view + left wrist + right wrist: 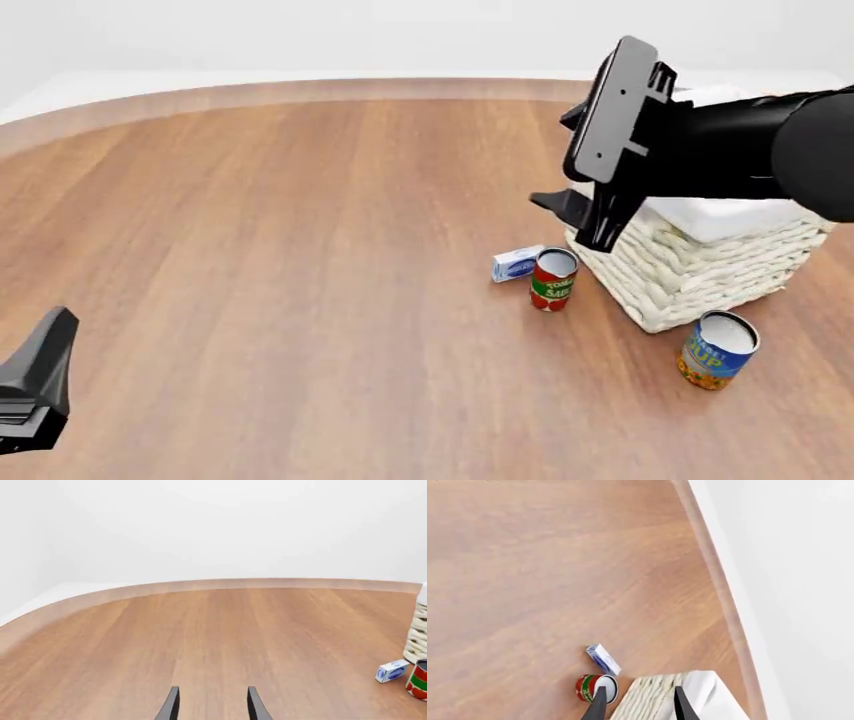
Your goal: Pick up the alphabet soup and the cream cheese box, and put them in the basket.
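The alphabet soup point(717, 350) stands upright on the table in front of the basket point(694, 270), and shows only in the front view. The cream cheese box point(517, 263) lies just left of the basket, beside a red-and-green can point(553, 279). My right gripper point(571, 222) hangs open and empty above the basket's left wall. Through its wrist camera I see the cream cheese box point(602, 659) and the basket point(654, 700) below my right gripper point(639, 702). My left gripper point(212, 702) is open and empty, far left of the cream cheese box point(391, 671).
The red-and-green can point(594, 687) stands close against the basket's corner and next to the box. The table's curved far edge point(334, 90) runs behind everything. In the front view the left gripper point(34, 385) sits low at the near left over bare wood.
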`<move>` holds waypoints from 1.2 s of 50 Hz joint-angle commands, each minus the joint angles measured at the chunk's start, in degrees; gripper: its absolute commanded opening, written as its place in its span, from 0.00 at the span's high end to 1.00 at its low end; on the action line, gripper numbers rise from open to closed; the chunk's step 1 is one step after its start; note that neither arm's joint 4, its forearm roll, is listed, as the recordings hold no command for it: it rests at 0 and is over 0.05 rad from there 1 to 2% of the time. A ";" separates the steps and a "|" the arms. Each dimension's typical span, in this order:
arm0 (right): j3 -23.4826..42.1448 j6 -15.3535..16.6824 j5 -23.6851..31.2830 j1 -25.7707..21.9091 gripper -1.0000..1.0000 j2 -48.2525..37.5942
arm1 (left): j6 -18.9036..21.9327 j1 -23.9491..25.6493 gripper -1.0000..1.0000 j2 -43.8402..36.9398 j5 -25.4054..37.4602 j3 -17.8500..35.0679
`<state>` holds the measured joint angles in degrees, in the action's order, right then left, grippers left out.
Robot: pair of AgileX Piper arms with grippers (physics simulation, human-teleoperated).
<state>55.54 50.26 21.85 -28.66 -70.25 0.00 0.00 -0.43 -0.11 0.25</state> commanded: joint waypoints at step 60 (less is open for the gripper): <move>13.10 11.06 16.06 -1.89 0.00 -17.16 | 0.00 0.00 0.00 0.00 0.00 0.00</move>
<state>66.87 59.55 35.73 -30.23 -85.08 0.00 0.00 -0.43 -0.11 0.25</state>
